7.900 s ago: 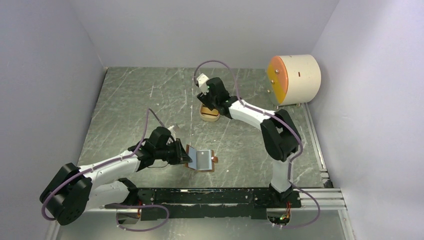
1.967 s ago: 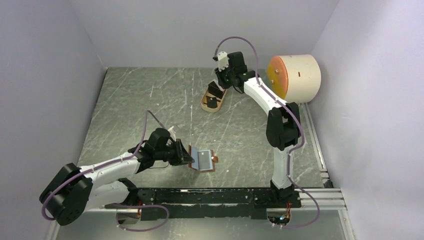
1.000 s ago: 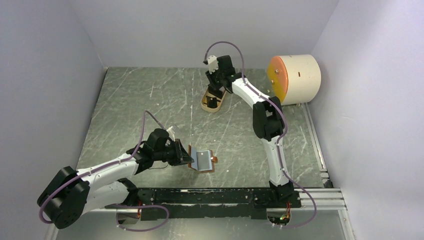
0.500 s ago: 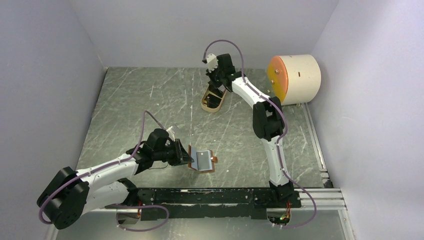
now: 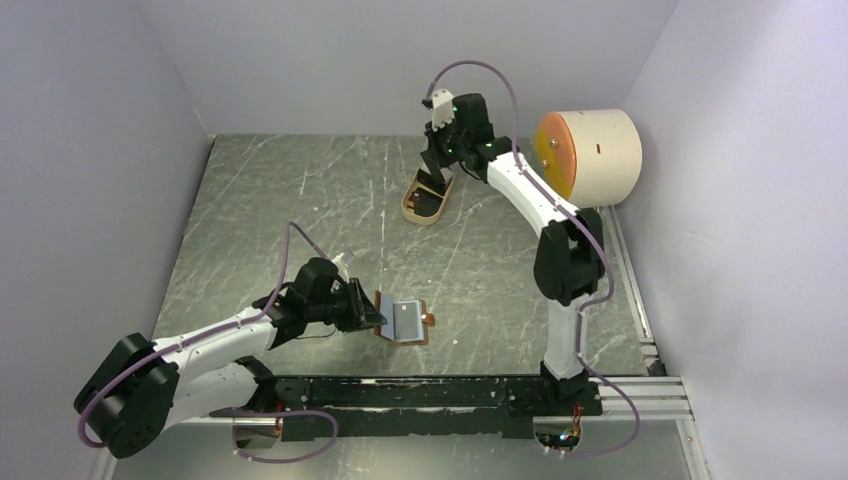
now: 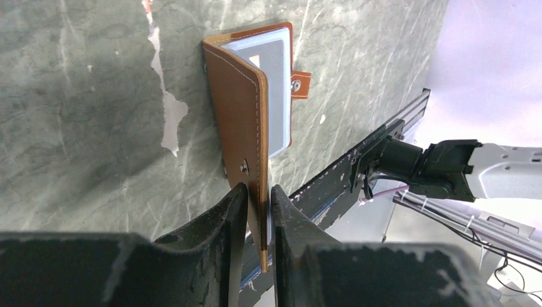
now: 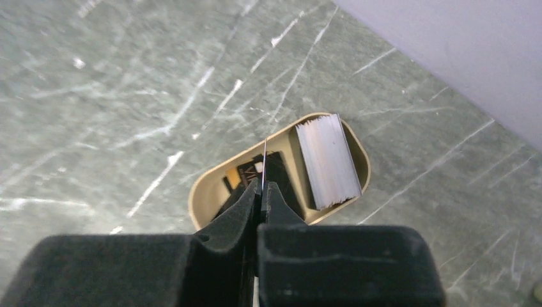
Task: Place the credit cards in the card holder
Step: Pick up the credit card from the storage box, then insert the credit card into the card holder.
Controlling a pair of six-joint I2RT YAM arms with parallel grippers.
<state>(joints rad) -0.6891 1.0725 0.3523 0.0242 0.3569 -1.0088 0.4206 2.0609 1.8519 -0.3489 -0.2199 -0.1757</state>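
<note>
The reddish-brown card holder [image 5: 404, 323] lies open near the front of the table, with pale blue pocket pages inside. My left gripper [image 6: 259, 190] is shut on its raised flap [image 6: 246, 109], pinching the edge; it shows from above as the left gripper [image 5: 372, 312]. At the back, my right gripper [image 7: 262, 187] is shut on a thin credit card [image 7: 263, 163] seen edge-on, held just above the tan oval tray [image 7: 204, 185]. A whitish stack of cards [image 7: 327, 160] and dark cards [image 7: 243, 174] remain in the tray. From above, the right gripper [image 5: 438, 174] hangs over the tray [image 5: 412, 212].
A big cream cylinder with an orange face [image 5: 590, 158] stands at the back right. A black rail [image 5: 430, 392] runs along the near edge by the arm bases. Purple walls close in the marbled grey table on three sides.
My right gripper has closed on a card in the tray and risen, its wrist swinging right. The left gripper and card holder have stayed put.
</note>
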